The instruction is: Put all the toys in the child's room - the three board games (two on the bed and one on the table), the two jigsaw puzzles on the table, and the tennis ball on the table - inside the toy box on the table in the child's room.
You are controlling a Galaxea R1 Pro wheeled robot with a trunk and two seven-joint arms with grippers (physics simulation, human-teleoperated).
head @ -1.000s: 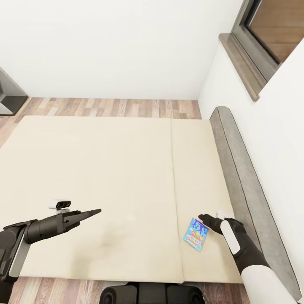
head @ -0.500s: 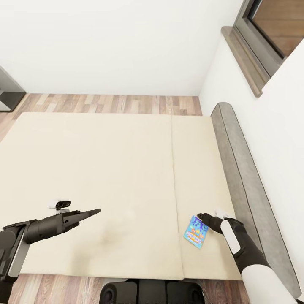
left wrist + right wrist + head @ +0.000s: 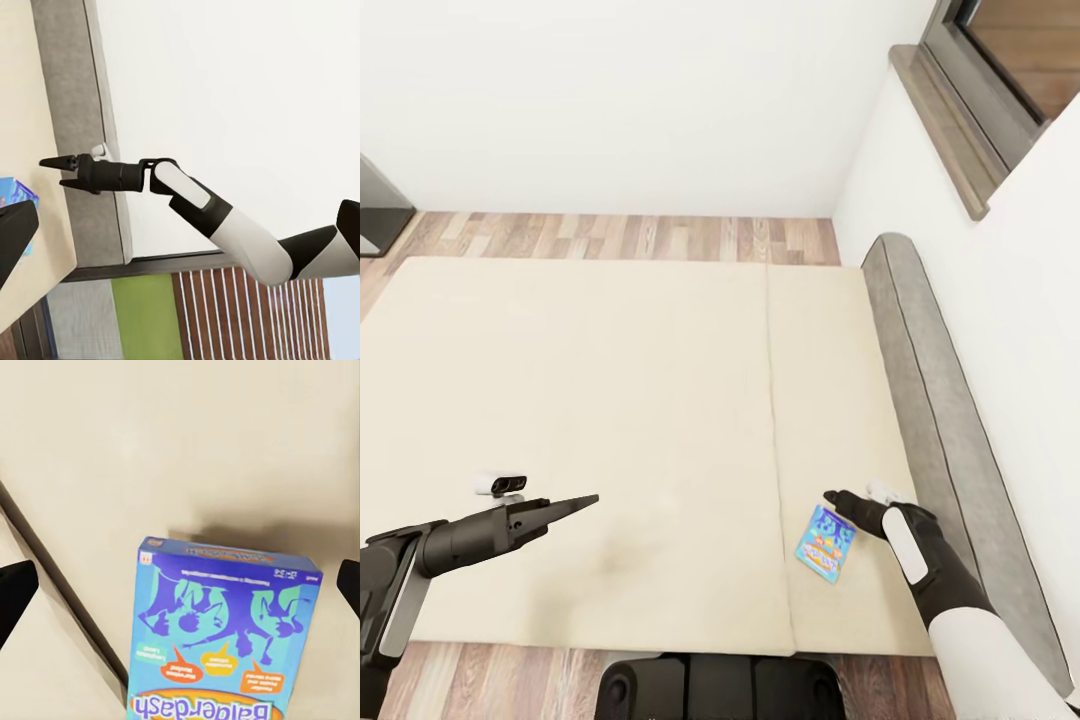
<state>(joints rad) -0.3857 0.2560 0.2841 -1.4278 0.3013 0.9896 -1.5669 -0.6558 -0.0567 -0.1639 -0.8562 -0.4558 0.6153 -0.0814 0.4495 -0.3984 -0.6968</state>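
— What has changed since a second ago?

— The whole head view has slid a little, so the camera moved, not the furniture. The right gripper [image 3: 838, 500] has crept up along the blue game box [image 3: 826, 543] and now sits at its far corner; before, it was beside the box's upper right edge. The left gripper [image 3: 582, 501] looks the same as it did.

— Where is the box?

— Flat on the bed [image 3: 610, 400], on the narrow panel just right of the seam and close to the near edge. In the right wrist view the box [image 3: 225, 634] lies straight ahead on the cream mattress [image 3: 180, 442], blue with orange speech bubbles, with the dark seam running beside it.

— And the jaws?

— On the right they are spread. The two dark fingertips [image 3: 15, 592] stand at opposite edges of that wrist picture with the box between and beyond them, gripping nothing. The left wrist view shows the right gripper [image 3: 58, 171] from the side, its two tips parted. The left one tapers to a point over the wide panel, its fingers spread and empty.

— Anything else?

— A grey padded headboard [image 3: 940, 420] along the bed's right side, a wood-plank floor [image 3: 610, 235] beyond, a window sill [image 3: 940, 130] on the white wall.
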